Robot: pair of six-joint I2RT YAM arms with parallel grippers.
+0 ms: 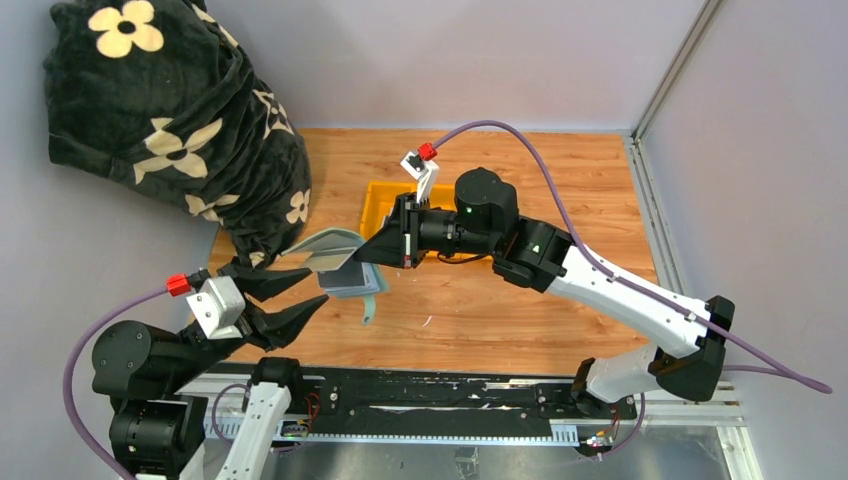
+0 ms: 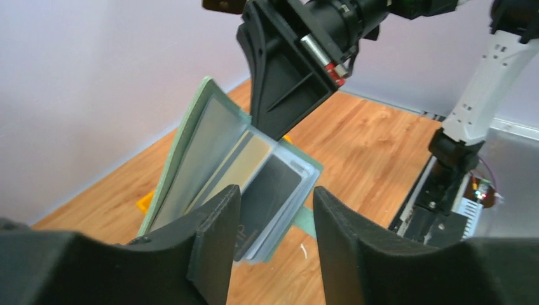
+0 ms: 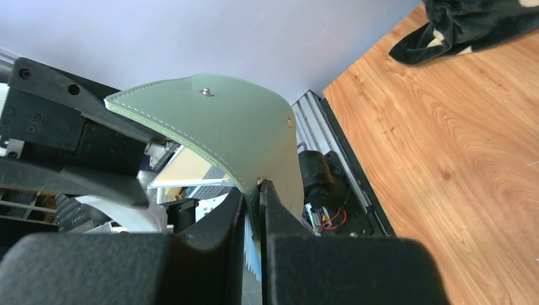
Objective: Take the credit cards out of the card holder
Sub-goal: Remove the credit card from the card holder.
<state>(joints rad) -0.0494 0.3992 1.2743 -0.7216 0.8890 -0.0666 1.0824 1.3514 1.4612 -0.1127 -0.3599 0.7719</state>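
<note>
The card holder (image 1: 335,250) is a sage green folding wallet, held up above the table and fanned open. My right gripper (image 1: 365,254) is shut on its right edge; in the right wrist view the jaws (image 3: 254,198) pinch the green cover (image 3: 235,127) and the light blue leaves. In the left wrist view, credit cards show in the leaves: a dark one (image 2: 274,187) and a tan one (image 2: 245,162). My left gripper (image 1: 318,287) is open just left of the holder. Its fingers (image 2: 213,235) frame the lower corner without touching, and one hides part of the dark card.
A yellow tray (image 1: 383,203) lies on the wooden table behind the right gripper. A black flowered blanket (image 1: 170,110) is bunched at the back left, close to the left arm. A green strap (image 1: 370,308) hangs from the holder. Grey walls enclose the table.
</note>
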